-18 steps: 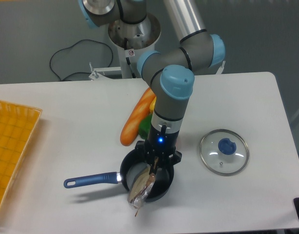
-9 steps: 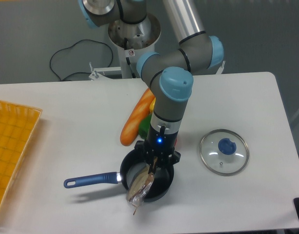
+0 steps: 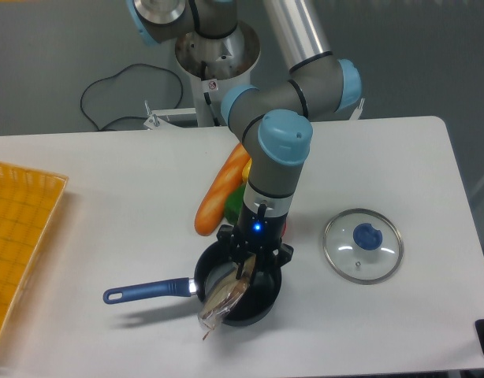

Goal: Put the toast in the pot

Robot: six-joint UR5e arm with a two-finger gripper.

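The pincer (image 3: 247,273) grips the toast (image 3: 220,299) over the pot (image 3: 262,298), baguette (image 3: 221,191) just behind, lid (image 3: 363,245) right.

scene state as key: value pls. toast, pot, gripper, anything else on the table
toast: wrapped, tilted, leaning over the pot's near rim, partly inside
pot: black, blue handle pointing left in the picture
gripper: directly above the pot, at the toast's upper edge; finger state cannot be made out
glass lid: flat on the table, to the right of the pot in the picture
baguette: behind the pot
yellow tray: left edge of the picture
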